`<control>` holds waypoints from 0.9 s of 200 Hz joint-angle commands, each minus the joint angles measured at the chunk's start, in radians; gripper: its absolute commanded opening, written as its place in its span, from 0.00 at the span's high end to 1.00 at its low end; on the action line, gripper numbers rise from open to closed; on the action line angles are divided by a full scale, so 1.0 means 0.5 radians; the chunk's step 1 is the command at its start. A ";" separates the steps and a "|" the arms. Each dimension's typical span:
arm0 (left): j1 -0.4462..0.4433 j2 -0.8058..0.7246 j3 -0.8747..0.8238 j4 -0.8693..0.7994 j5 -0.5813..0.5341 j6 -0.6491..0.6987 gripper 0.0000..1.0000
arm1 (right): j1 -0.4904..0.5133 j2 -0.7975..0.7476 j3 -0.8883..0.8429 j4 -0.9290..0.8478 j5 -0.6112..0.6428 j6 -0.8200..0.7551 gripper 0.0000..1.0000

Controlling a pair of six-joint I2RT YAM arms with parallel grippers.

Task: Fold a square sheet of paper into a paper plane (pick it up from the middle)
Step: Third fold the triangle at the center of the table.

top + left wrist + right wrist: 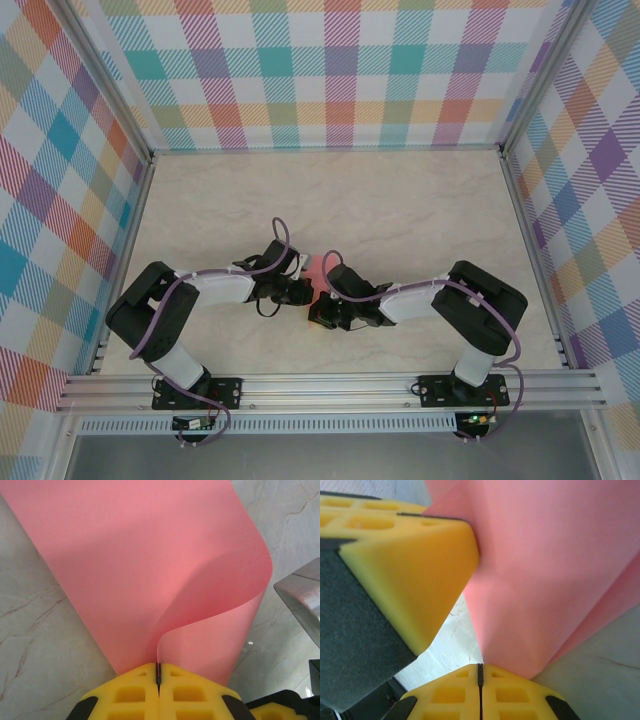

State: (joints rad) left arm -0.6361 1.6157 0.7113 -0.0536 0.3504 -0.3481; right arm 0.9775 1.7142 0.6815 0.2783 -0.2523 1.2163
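**Q:** Where's the paper, and who has it?

**A:** The pink paper (313, 268) is at mid-table, a small patch seen from above between the two arm tips. It lies just on the far side of both. The left gripper (158, 669) has its yellow foam fingers (132, 695) pressed flat together with a paper edge pinched in the seam. The right gripper (480, 669) is closed tight too. The sheet's lower corner comes down right at its seam, so it looks nipped there, tho that's less clear.

**Q:** How near are the grippers to each other?

**A:** Nearly touching. The right wrist cam shows one big yellow finger of the left gripper at upper left, pressed against the paper. Neither arm is the nearer one, as both are on the sheet.

**Q:** Which way does the paper run from the fingers?

**A:** Away from them. In the left wrist cam it leaves the pinch, curls in a loose S to the right, then spreads as a broad band toward the frame's top left. Its long axis runs out from the fingertips over the marbled table (420, 210), not across them. From the right gripper it rises steeply, w/ a soft fold line running up it.

**Q:** Does it point anywhere yet?

**A:** Can't say — no nose or tip in view. It reads as a curved sheet, not a dart. My guess is that folding isn't done, and the next move depends on the two pinches sitting so close at one end.
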 commanded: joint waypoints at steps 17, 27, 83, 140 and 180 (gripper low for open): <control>0.014 0.082 -0.007 -0.190 -0.045 0.021 0.96 | 0.030 0.015 0.033 0.032 -0.028 -0.035 0.93; 0.014 0.080 -0.005 -0.190 -0.047 0.025 0.96 | 0.033 0.033 0.049 0.021 -0.034 -0.037 0.93; 0.014 0.082 -0.008 -0.190 -0.047 0.026 0.97 | 0.038 0.176 0.031 -0.057 -0.014 0.034 0.95; 0.016 0.070 -0.006 -0.225 -0.063 0.044 0.97 | 0.005 -0.174 0.034 -0.250 0.133 -0.118 0.93; 0.014 0.066 -0.003 -0.236 -0.070 0.058 0.97 | -0.204 -0.310 -0.091 -0.132 0.086 -0.138 0.92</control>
State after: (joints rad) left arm -0.6361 1.6169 0.7189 -0.0715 0.3496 -0.3439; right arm 0.9375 1.5780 0.6773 0.1944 -0.2157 1.1755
